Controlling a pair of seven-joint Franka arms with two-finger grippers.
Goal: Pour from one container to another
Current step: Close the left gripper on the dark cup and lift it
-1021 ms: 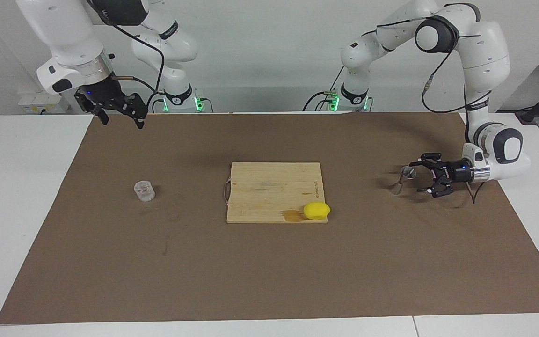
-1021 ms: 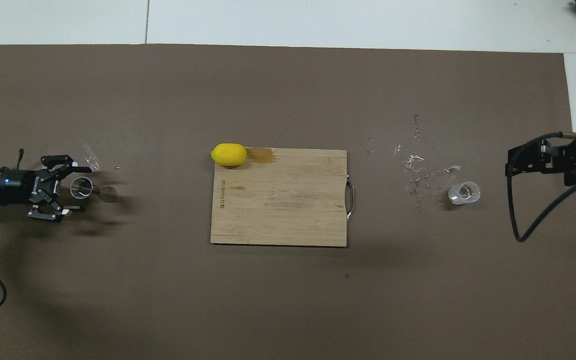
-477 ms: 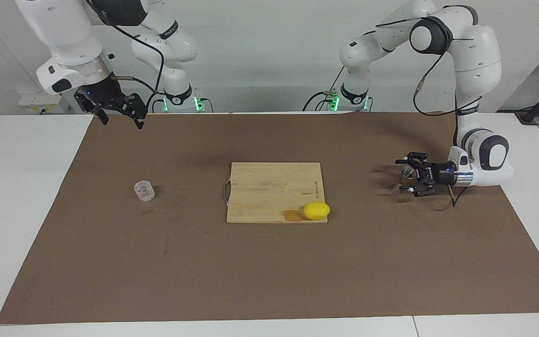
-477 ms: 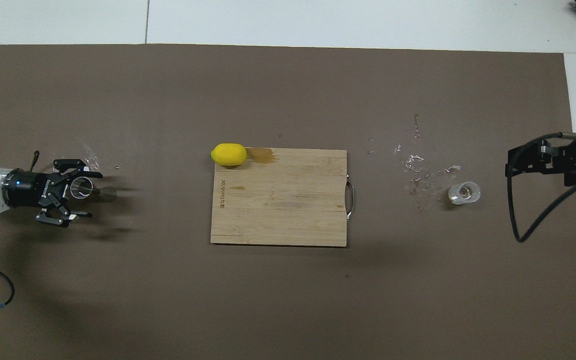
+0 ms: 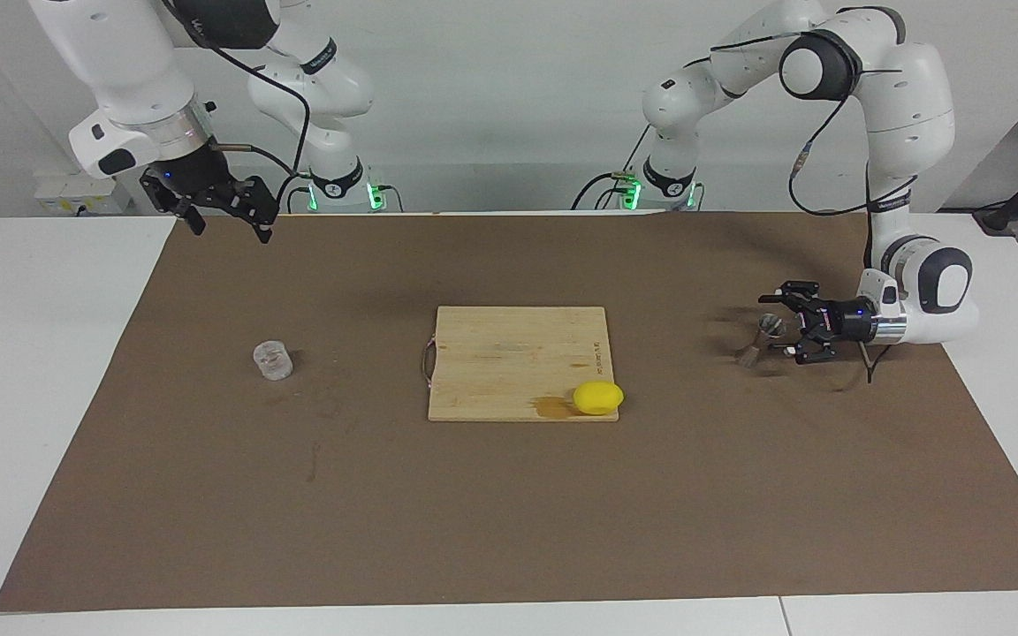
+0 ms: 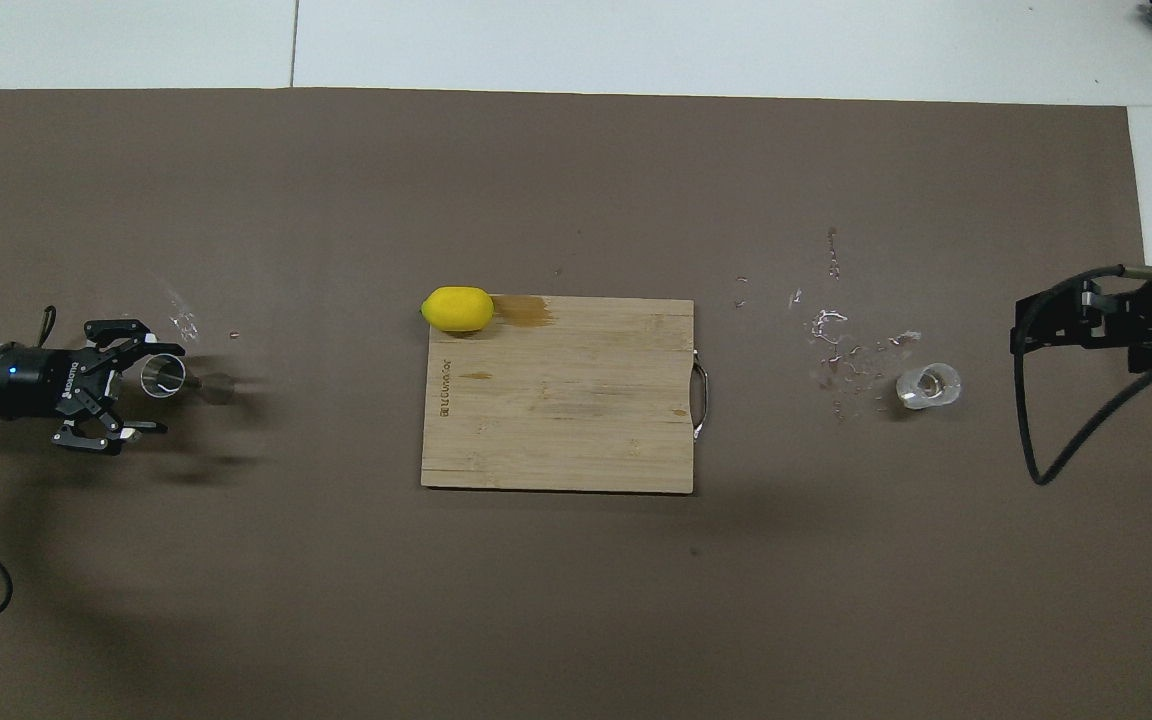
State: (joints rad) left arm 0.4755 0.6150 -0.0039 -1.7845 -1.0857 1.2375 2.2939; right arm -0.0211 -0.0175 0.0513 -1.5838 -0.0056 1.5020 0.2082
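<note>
The steel jigger (image 5: 759,339) (image 6: 166,377) stands upright on the brown mat at the left arm's end of the table. My left gripper (image 5: 783,325) (image 6: 162,390) lies level and low beside it, open, with the jigger's upper cup between its fingertips; I cannot tell whether they touch it. The clear glass tumbler (image 5: 272,360) (image 6: 928,386) stands on the mat toward the right arm's end, nothing holding it. My right gripper (image 5: 231,228) waits open, raised above the mat's edge near its base.
A wooden cutting board (image 5: 509,353) (image 6: 576,420) lies mid-mat, with a yellow lemon (image 5: 598,397) (image 6: 457,309) at its corner beside a wet stain. Spilled droplets (image 6: 836,345) glisten on the mat next to the tumbler. White table surrounds the mat (image 5: 509,512).
My left gripper pushed in around the jigger, then eased back a little. The jigger, tumbler and right arm have stayed where they were.
</note>
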